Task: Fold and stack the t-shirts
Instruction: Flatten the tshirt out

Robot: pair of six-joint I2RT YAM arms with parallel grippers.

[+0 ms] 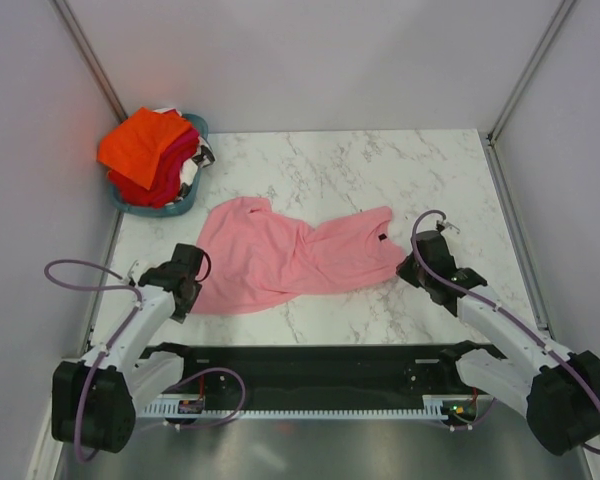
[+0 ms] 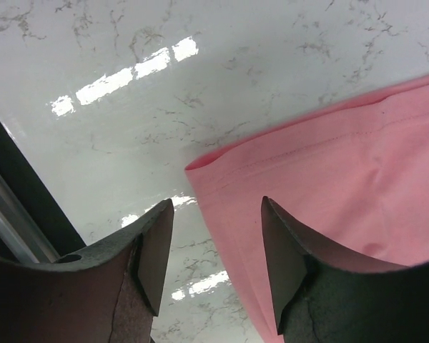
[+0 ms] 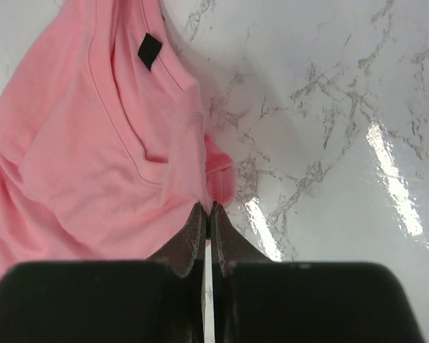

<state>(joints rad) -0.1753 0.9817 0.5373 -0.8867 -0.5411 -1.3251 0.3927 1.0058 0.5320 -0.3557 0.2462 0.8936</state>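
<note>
Folding had not begun: the pink t-shirt (image 1: 280, 255) lay rumpled mid-desk (image 1: 380, 170), other t-shirts (image 1: 145, 150) heaped at ten o'clock. My right end effector (image 3: 209, 209) pinched its three-o'clock edge; my left end effector (image 2: 216, 202) gaped beside the hem.

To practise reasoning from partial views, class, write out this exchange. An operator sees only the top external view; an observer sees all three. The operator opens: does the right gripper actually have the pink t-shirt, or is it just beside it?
Observer: The right wrist view shows the right gripper shut, with a bunched edge of the pink t-shirt near the collar running in between its tips.
Operator: And the left one?
Observer: The left gripper is open above the shirt's hem corner, with one finger over cloth and the other over the bare marble table. It grips nothing.
</note>
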